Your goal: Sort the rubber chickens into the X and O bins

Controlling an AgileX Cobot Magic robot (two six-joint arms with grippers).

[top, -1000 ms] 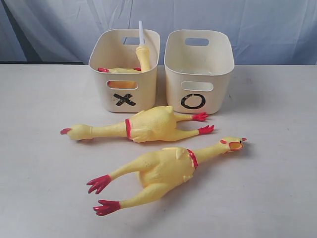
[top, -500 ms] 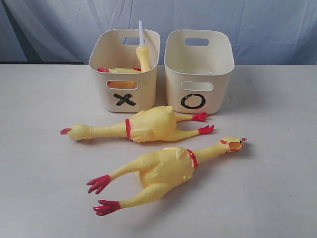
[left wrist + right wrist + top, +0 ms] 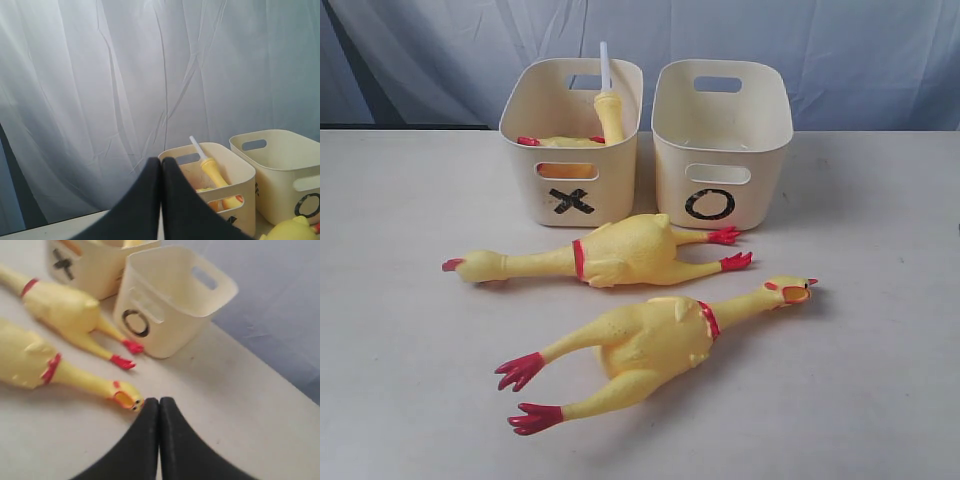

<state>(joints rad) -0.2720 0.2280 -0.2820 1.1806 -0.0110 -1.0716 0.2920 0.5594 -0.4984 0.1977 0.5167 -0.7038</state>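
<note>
Right wrist view shows the right jaws clenched on nothing, with the head of one chicken (image 3: 30,357) on the surface just in front of their tips. If they come down without opening, they only push the head away. A grasp on the thin neck may let the long soft body swing and catch the rim of the O bin (image 3: 165,325) beyond. A second chicken (image 3: 65,310) lies farther ahead, red feet near that bin. Left jaws are clenched too, empty; ahead of them the X bin (image 3: 247,192) holds a third chicken (image 3: 215,175) with a white tube (image 3: 196,148). All are yellow with red bands.
</note>
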